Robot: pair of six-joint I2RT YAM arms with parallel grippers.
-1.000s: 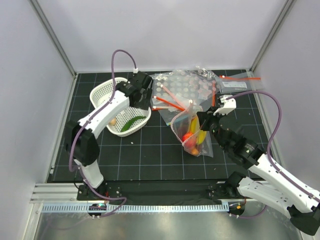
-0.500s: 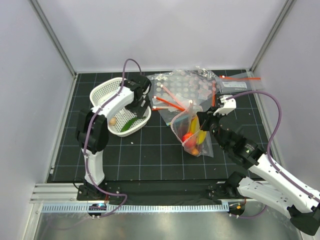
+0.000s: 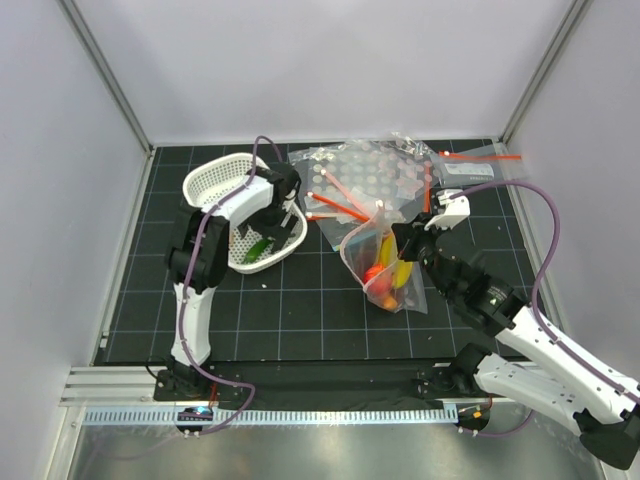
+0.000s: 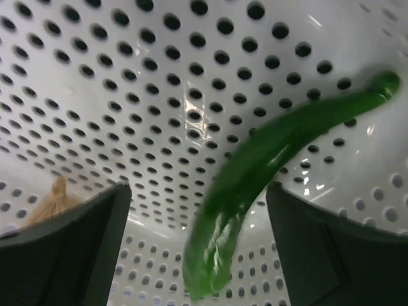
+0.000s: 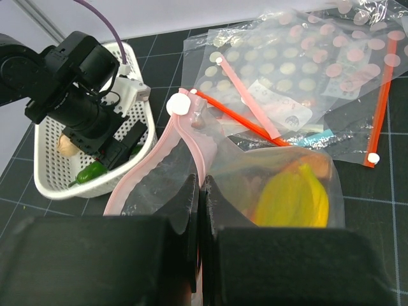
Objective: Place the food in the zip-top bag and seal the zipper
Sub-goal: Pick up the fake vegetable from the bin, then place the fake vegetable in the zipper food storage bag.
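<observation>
The left gripper (image 4: 199, 217) is low inside the white basket (image 3: 212, 182). Its two fingers stand wide apart and hold nothing. The green piece (image 4: 255, 169) lies on the basket floor between the fingers, nearer to the right one. A beige piece (image 4: 50, 203) shows just beside the left finger. The right gripper (image 5: 199, 191) is closed tight on the mouth edge of the clear bag (image 3: 410, 295), by the pink zipper (image 5: 143, 172), and the mouth stands open. Yellow and red food (image 3: 385, 272) sits inside the bag, to the right of the basket.
</observation>
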